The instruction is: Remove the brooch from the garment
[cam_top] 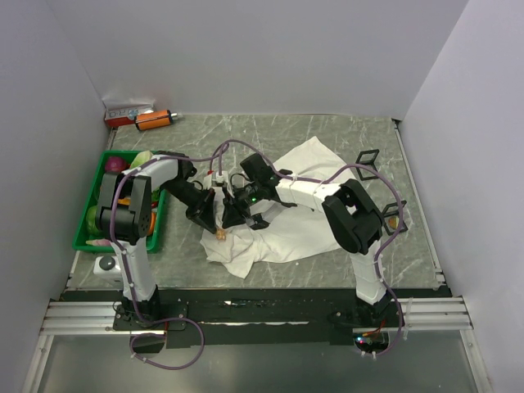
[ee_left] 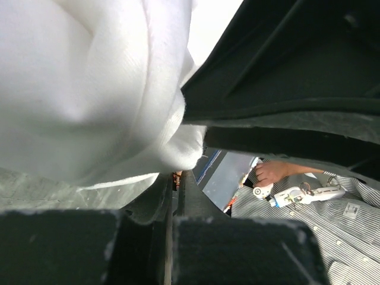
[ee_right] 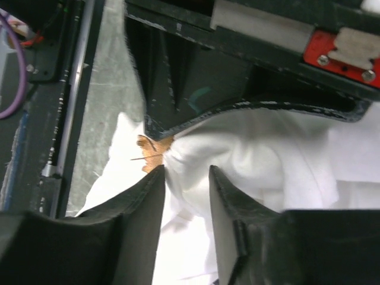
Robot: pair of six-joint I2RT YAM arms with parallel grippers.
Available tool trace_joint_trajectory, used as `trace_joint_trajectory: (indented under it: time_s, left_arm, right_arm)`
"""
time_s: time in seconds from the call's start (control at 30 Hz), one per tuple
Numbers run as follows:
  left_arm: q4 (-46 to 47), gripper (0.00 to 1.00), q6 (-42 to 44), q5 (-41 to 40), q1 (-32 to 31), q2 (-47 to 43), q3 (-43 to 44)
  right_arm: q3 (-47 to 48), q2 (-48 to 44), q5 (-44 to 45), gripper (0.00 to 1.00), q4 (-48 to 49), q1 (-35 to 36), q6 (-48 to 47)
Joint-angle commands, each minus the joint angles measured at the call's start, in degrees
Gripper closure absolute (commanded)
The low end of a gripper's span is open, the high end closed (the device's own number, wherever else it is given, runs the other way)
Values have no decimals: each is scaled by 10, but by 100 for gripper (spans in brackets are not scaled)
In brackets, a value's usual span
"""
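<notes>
Here, left gripper [ee_left: 176, 196] jaws press together beside the brooch [ee_right: 151, 155]; right gripper [ee_right: 186, 173] jaws stand spread astride a fold of garment [ee_right: 267, 160].

This looks like a robot lab: a left arm [cam_top: 131, 209] and a right arm [cam_top: 354, 214] with purple wires [cam_top: 237, 142] are bolted to a metal rail [cam_top: 82, 318] at the edge of a gray stone-look table [cam_top: 327, 135], with plain white walls [cam_top: 246, 49] around it.
</notes>
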Motion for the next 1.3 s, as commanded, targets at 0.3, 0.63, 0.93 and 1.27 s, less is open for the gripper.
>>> trace_joint_trajectory:
  time_s: [0.3, 0.63, 0.93, 1.27]
  left_arm:
    - [-19, 99, -6, 14, 5, -5, 35]
    - [15, 99, -60, -15, 36, 14, 41]
    - [5, 99, -53, 49, 51, 65, 92]
    - [21, 99, -46, 15, 57, 45, 71]
  right_arm:
    - [9, 4, 50, 99, -4, 5, -36]
    - [1, -56, 35, 100, -76, 7, -76]
    - [17, -67, 39, 100, -123, 8, -83]
    - [47, -100, 56, 100, -115, -45, 20]
